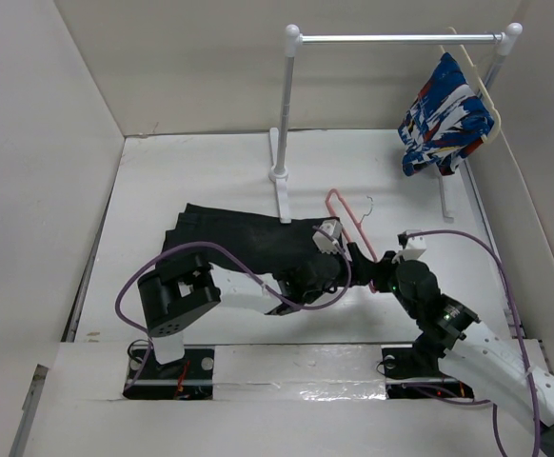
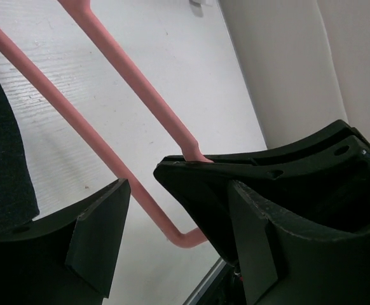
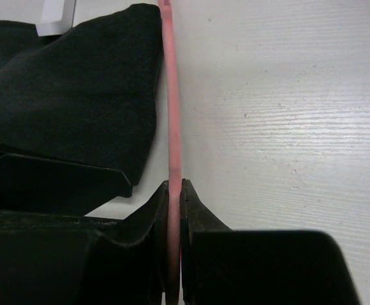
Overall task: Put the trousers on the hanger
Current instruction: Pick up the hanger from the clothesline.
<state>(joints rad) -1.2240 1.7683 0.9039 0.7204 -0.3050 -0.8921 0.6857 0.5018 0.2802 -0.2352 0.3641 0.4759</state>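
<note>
The black trousers (image 1: 234, 240) lie flat on the white table, left of centre; they also show in the right wrist view (image 3: 64, 82). The pink hanger (image 1: 341, 204) is held up off the table at their right edge, hook pointing to the back. My right gripper (image 1: 374, 272) is shut on the hanger's thin bar (image 3: 173, 127), pinching it edge-on between the fingertips (image 3: 174, 190). My left gripper (image 1: 344, 259) reaches across the trousers and is open, empty, its fingers (image 2: 102, 241) straddling the hanger's corner (image 2: 185, 236) beside the right gripper's jaws.
A white clothes rail (image 1: 396, 39) stands at the back, its left post (image 1: 285, 114) near the trousers. A blue, white and red garment (image 1: 444, 119) hangs on a cream hanger (image 1: 475, 76) at the right. White walls enclose the table.
</note>
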